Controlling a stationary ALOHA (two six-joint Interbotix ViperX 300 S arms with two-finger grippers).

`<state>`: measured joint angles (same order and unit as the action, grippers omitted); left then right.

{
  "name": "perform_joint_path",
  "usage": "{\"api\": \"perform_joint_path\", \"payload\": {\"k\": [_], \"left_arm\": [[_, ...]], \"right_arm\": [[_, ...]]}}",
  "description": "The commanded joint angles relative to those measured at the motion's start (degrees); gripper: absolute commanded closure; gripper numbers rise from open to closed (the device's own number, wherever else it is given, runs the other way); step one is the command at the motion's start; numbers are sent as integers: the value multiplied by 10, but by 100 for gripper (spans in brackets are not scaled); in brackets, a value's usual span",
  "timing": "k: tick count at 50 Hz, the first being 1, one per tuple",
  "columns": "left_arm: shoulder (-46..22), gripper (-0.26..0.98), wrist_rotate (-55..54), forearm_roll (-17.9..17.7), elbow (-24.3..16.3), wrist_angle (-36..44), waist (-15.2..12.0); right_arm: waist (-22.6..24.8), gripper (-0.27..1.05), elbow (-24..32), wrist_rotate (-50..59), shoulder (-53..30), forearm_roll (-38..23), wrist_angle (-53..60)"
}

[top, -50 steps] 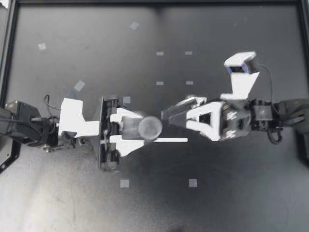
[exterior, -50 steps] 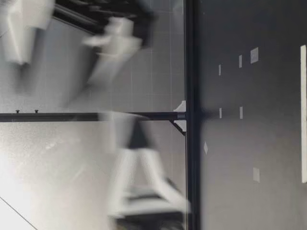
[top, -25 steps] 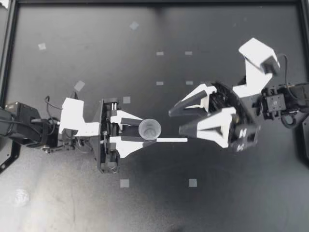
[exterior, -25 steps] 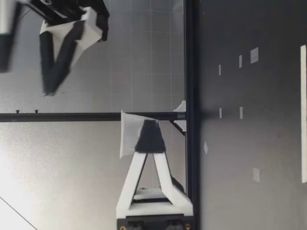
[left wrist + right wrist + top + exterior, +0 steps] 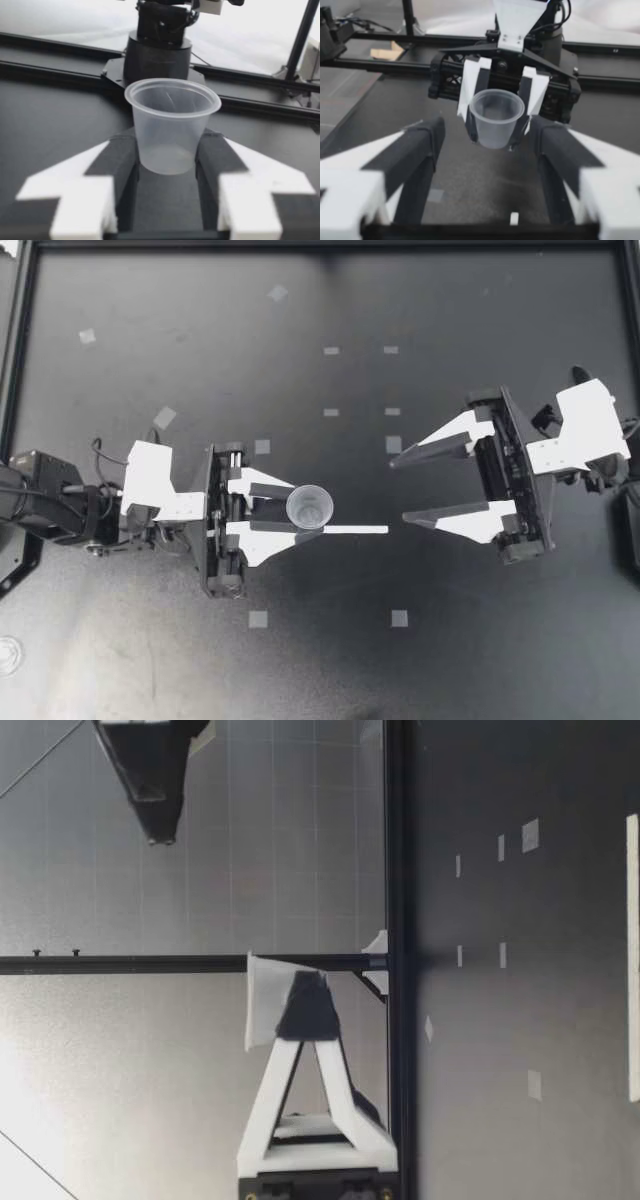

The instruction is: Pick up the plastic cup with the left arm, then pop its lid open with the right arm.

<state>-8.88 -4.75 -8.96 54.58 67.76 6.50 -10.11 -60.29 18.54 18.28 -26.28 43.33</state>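
A small clear plastic cup (image 5: 309,508) stands upright, mouth up, between the fingers of my left gripper (image 5: 296,510), which is shut on it above the table's middle. In the left wrist view the cup (image 5: 171,125) looks empty, and both dark pads press its lower wall. My right gripper (image 5: 400,491) hangs open a short way to the cup's right, pointing at it and touching nothing. From the right wrist, the cup (image 5: 496,117) sits ahead of the wide-open right gripper (image 5: 492,150). In the low view the cup (image 5: 265,1002) is held off the table, with the right gripper (image 5: 152,820) higher up.
A white strip (image 5: 352,530) lies on the dark table (image 5: 450,640) just below the cup, with small pale tape squares (image 5: 399,618) scattered around. A black frame (image 5: 20,360) borders the table. A small clear round thing (image 5: 8,652) lies at the near left edge.
My right gripper, close against the cup a second ago, has drawn back to the right, still open. The left gripper and cup have stayed put. The small clear thing slid leftward.
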Motion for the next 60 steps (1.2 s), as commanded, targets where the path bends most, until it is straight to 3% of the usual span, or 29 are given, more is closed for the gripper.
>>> {"api": "perform_joint_path", "payload": {"k": [1, 60], "left_arm": [[18, 62, -1, 0, -6, 3, 1], [18, 62, 2, 1, -4, 3, 1]], "right_arm": [[-4, 9, 6, 0, 0, 2, 11], [-4, 10, 7, 1, -14, 2, 11]]}}
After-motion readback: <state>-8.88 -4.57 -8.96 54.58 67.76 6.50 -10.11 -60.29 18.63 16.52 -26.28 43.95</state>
